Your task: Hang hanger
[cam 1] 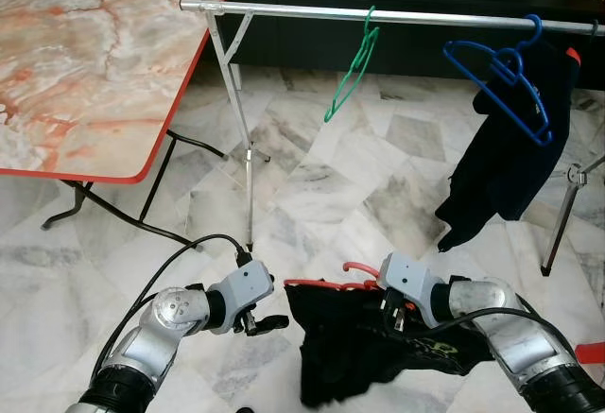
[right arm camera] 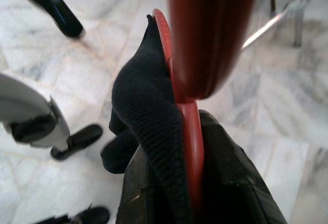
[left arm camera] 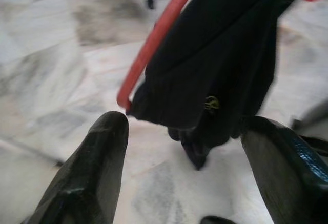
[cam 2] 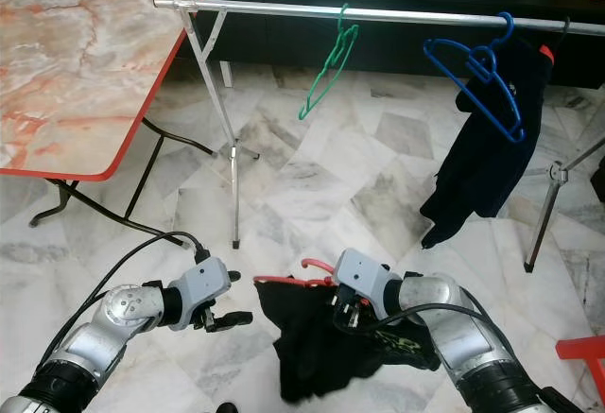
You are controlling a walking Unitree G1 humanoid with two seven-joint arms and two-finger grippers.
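Grey-veined marble floor tiles [cam 1: 378, 196] lie beneath us as our right gripper [cam 1: 395, 316] grips the thin red plastic hanger [cam 1: 326, 283], its fingers clamped on it low over the floor with a black garment [cam 1: 364, 352] draped from it. Just beside the hanger's end, our left gripper [cam 1: 267, 322] waits with fingers spread, holding nothing. Beyond, a silver metal rail [cam 1: 378, 16] carries a green wire hanger [cam 1: 352, 68], a blue plastic hanger [cam 1: 506, 77] and dark hanging clothing [cam 1: 515, 153]; a red-edged marble-patterned table [cam 1: 95, 54] stands left.
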